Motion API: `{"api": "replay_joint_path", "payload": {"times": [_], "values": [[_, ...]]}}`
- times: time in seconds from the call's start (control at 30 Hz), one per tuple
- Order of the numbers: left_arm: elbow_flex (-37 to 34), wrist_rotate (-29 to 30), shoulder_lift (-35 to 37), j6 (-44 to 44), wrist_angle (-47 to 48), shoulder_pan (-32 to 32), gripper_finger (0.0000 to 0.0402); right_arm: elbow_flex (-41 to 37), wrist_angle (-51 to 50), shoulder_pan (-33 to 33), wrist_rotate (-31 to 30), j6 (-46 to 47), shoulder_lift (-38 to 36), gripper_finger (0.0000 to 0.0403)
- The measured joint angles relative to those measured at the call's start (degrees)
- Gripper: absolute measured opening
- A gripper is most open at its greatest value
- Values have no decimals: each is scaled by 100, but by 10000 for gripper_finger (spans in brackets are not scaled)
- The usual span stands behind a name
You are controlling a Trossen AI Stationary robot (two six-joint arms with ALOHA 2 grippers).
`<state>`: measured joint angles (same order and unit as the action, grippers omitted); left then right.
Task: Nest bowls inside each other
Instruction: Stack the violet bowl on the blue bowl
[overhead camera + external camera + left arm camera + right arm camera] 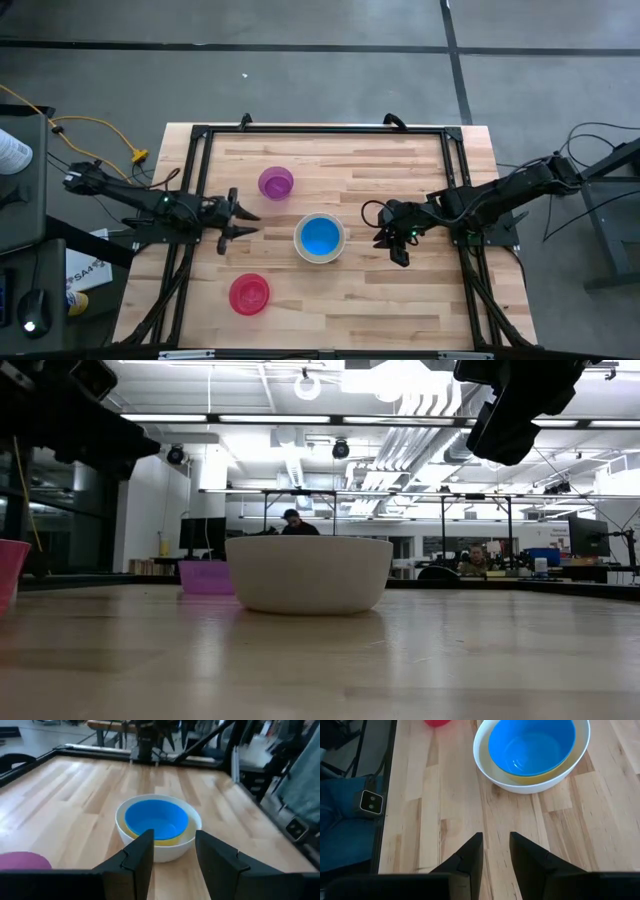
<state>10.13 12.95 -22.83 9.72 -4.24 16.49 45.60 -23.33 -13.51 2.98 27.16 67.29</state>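
High view: on the wooden table (pixel 400 180), the white bowl (pixel 320 238) sits mid-table with the yellow bowl (pixel 555 770) and blue bowl (pixel 319 235) nested inside. The purple bowl (pixel 275 183) and red-pink bowl (pixel 249 294) stand apart toward the left. Left gripper (pixel 243 224) and right gripper (pixel 393 243) flank the stack, fingers spread, holding nothing.

the round yellow plastic bowl (pixel 555 774) shows only as a rim sliver; the red-pink plastic bowl (pixel 436 722) is cut off by the right wrist view's edge.
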Motion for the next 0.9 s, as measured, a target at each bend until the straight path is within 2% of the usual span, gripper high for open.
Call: {"api": "replay_joint_path", "payload": {"times": [0.33,0.43,0.57,0.77,0.9], "values": [[1178,514,-1913,-594,-343,0,145,1,5,0,0,0,0,89],[1460,879,-2303,-741,-607,0,145,1,7,0,-1,0,0,89],[1627,1521,-2488,-791,-634,0,145,1,10,-1,0,0,0,89],[1633,2511,-2494,-223,-520,0,145,1,11,-1,0,0,0,89],[1669,2839,-2496,206,-193,-129,145,1,11,1,-1,0,0,89]]}}
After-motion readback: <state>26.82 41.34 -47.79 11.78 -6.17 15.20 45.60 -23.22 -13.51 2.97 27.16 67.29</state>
